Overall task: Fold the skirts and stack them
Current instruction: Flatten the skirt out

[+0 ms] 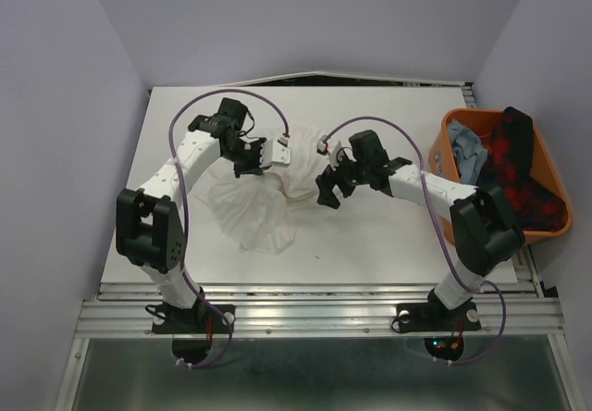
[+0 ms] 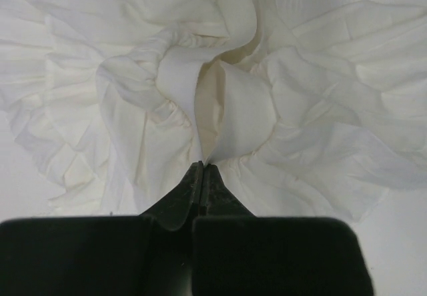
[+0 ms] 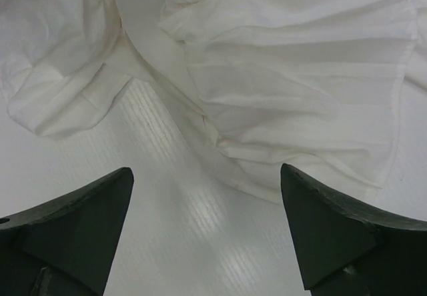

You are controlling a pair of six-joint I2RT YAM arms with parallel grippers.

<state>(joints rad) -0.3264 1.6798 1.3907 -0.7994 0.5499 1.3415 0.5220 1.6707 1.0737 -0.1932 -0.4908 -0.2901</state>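
The white skirt (image 1: 264, 212) lies crumpled at the middle of the table (image 1: 388, 240), between the two grippers. Its fanned hem points to the lower left of the top view and its bunched part to the upper centre, so its long axis runs on that slant.

The left gripper (image 1: 252, 163) sits on the heap's upper left side. In its wrist view the jaws are pressed together on a thin fold of the cloth, just below what looks like the gathered waist opening.

The right gripper (image 1: 331, 189) is just beside the heap's right edge. Its jaws stand wide apart with only bare table between them, and the skirt's edge lies ahead in the upper half of its wrist view. By my judgement the right arm must go forward onto that edge to take a second hold opposite the left one.

The plaid skirt (image 1: 518, 166) and the denim skirt (image 1: 467, 152) lie in the orange tub (image 1: 442, 166) at the right — well apart from both grippers.
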